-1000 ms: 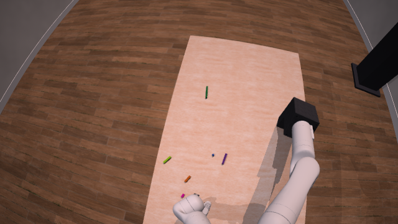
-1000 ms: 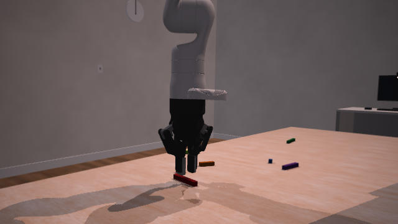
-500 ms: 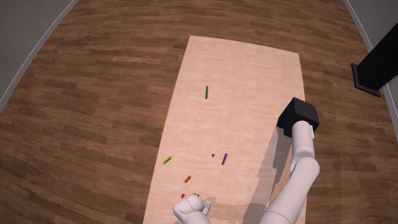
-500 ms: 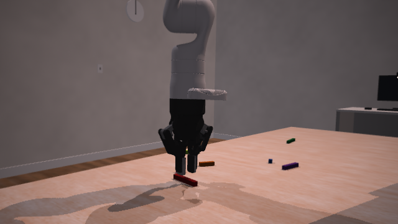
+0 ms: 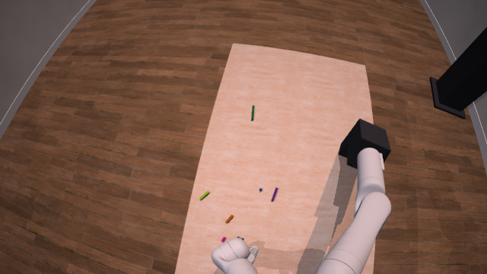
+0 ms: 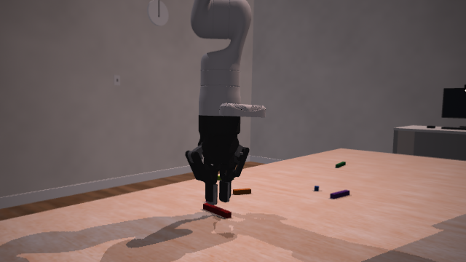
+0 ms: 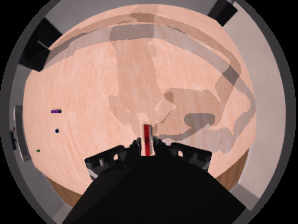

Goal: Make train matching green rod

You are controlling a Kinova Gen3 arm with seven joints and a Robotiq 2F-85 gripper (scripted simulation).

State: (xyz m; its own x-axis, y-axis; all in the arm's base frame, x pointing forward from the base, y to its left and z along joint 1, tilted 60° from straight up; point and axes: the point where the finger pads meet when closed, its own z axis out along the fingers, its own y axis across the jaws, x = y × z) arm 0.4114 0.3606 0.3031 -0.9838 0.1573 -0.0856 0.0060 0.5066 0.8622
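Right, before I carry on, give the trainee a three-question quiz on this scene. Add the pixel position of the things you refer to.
1. True or false: the claw (image 6: 218, 201) (image 7: 147, 142) is gripping the red rod (image 6: 217, 210) (image 7: 146, 135).
2. Which rod lies nearest the purple rod (image 5: 275, 194) (image 6: 340, 194) (image 7: 56, 111)? a) orange rod b) blue rod (image 5: 260, 189) (image 6: 316, 188) (image 7: 57, 131) c) lime rod
3. Fill in: red plus ____ equals the green rod (image 5: 253, 113) (image 6: 340, 164) (image 7: 38, 150) in length.

Key: 1 false; 2 b; 3 blue.

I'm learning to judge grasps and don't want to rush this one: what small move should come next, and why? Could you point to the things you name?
I'd probably lower the gripper (image 6: 219, 201) (image 7: 147, 142) slightly, straight down. Its parted fingertips look just above the red rod (image 6: 217, 210) (image 7: 146, 136), which lies lengthwise between them in the wrist view. Red plus the blue rod (image 5: 260, 189) (image 6: 316, 188) (image 7: 57, 131) would match green's length.
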